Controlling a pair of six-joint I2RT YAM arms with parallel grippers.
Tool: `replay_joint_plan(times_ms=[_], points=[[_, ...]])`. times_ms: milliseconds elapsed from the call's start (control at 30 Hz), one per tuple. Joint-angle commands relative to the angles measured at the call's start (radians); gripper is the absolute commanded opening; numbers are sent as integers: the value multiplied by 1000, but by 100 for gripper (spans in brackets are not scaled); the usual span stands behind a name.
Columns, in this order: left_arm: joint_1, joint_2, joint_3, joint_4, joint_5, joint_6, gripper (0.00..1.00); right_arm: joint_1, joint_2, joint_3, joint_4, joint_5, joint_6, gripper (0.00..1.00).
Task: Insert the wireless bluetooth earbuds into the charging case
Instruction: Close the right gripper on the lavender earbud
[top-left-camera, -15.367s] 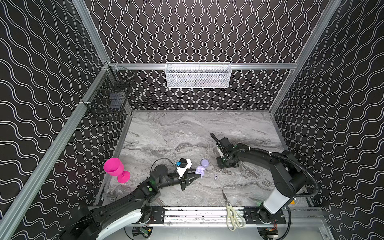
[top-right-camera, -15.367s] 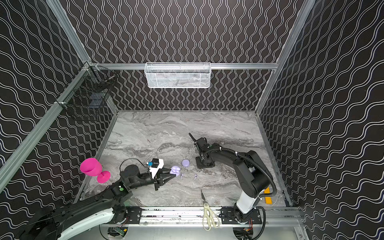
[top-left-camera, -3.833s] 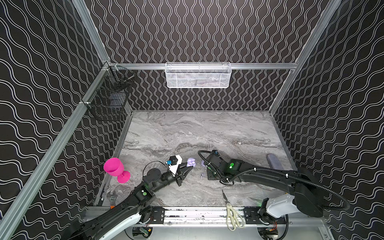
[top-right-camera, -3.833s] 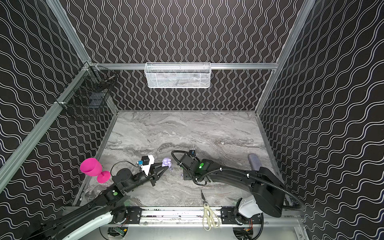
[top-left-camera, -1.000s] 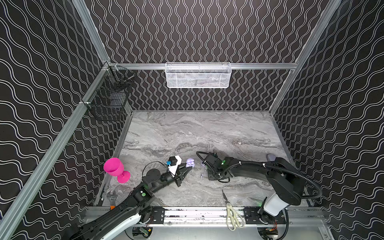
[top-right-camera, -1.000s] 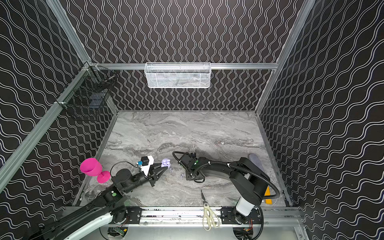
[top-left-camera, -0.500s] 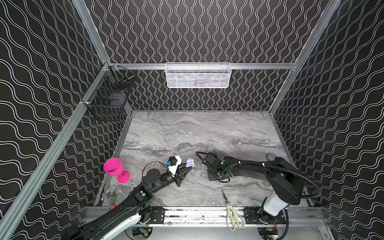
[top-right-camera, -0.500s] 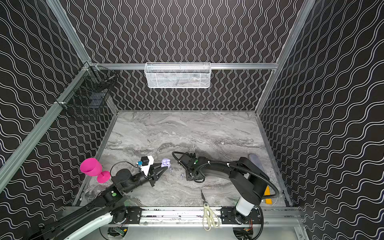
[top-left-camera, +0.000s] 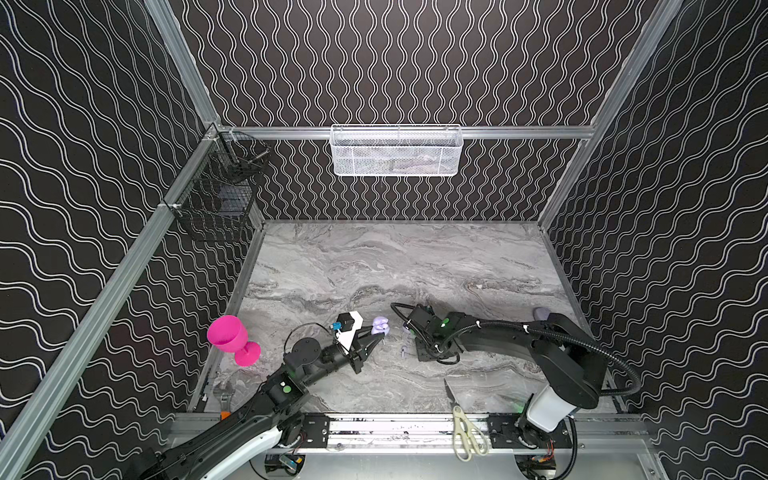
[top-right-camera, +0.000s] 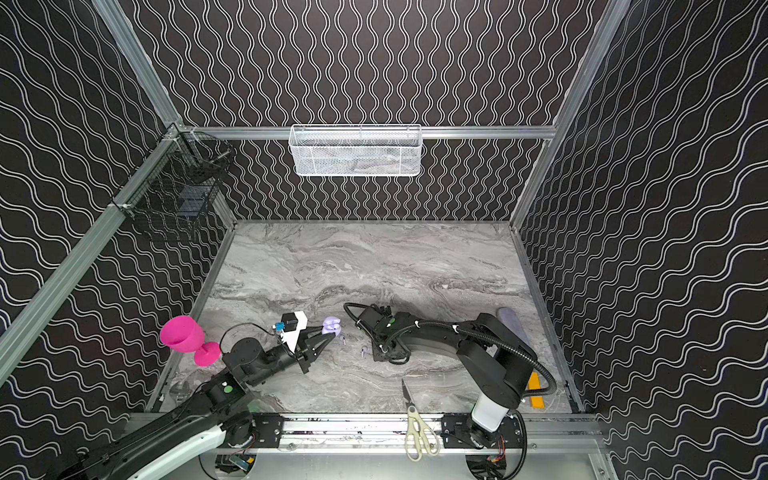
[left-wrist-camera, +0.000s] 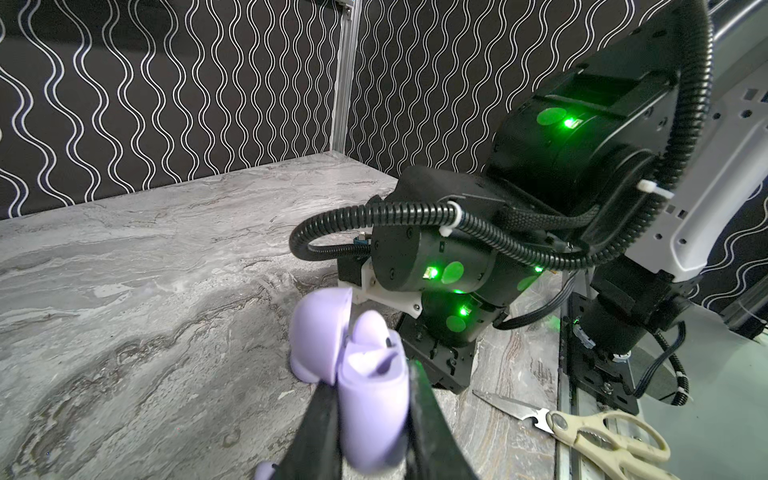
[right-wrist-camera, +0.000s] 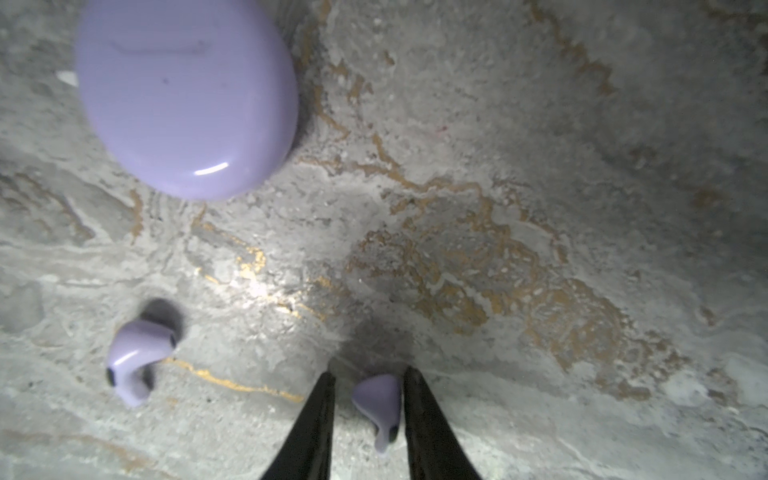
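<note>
Left gripper (left-wrist-camera: 371, 380) pinches the charging case (left-wrist-camera: 365, 419); at its 4 o'clock, right gripper (right-wrist-camera: 369, 372) has fingers slightly spread around an earbud (right-wrist-camera: 378, 399).

tabletop (top-left-camera: 395, 257) bare toward the back, scissors (top-left-camera: 459, 413) at front edge, goblet (top-left-camera: 227, 336) left

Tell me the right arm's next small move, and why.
Probably close the right gripper on the earbud it straddles: the earbud lies on the table, a gap showing on one side. The left gripper holds the open charging case, ready.
</note>
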Motion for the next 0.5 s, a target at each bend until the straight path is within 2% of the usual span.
replay_joint_plan(times_ms=[0, 467], points=[[2, 2, 10, 13, 2, 16, 15, -4, 2, -1, -11, -2, 3, 29], [3, -1, 9, 13, 1, 14, 15, -5, 5, 6, -12, -2, -2, 26]])
